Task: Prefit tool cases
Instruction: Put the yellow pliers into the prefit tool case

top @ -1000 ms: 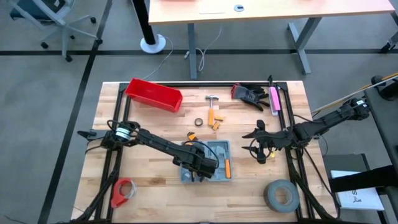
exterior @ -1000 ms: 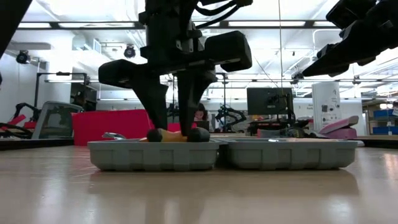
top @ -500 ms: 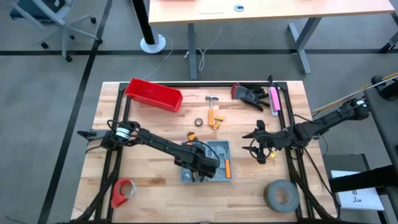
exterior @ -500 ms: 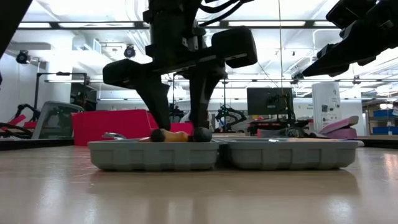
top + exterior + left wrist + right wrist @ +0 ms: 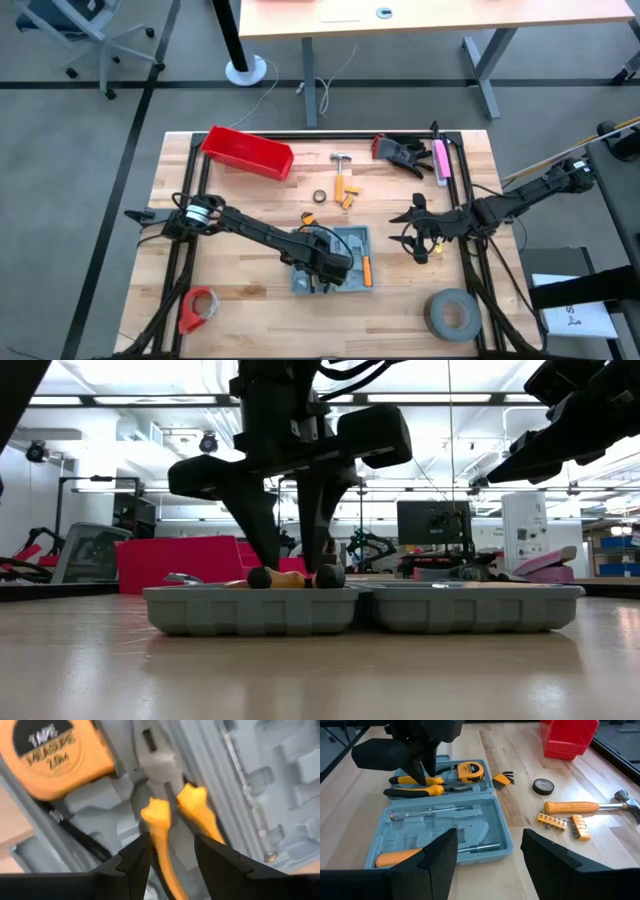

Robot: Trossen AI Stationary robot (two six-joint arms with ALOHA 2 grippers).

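Open tool case (image 5: pixel 338 258) lying flat at the surface (image 5: pixel 250 200) centre, toward 6 o'clock. Left gripper (image 5: pixel 170 855) lowered into its half at 9 o'clock, fingers (image 5: pixel 132 862) straddling one yellow handle of the pliers (image 5: pixel 415 786) (whether they clamp it cannot be told). Right gripper (image 5: pixel 487 857) hovers at 3 o'clock of the case, fingers apart, holding nothing. Tape measure (image 5: pixel 469 770) sits beside the pliers.

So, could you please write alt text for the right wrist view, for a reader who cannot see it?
An open grey-blue tool case lies on the wooden table, and the left gripper reaches down at the yellow-handled pliers in it, beside a yellow tape measure. Outside the case lie a hammer, bit holders and a red bin. The right gripper is open.
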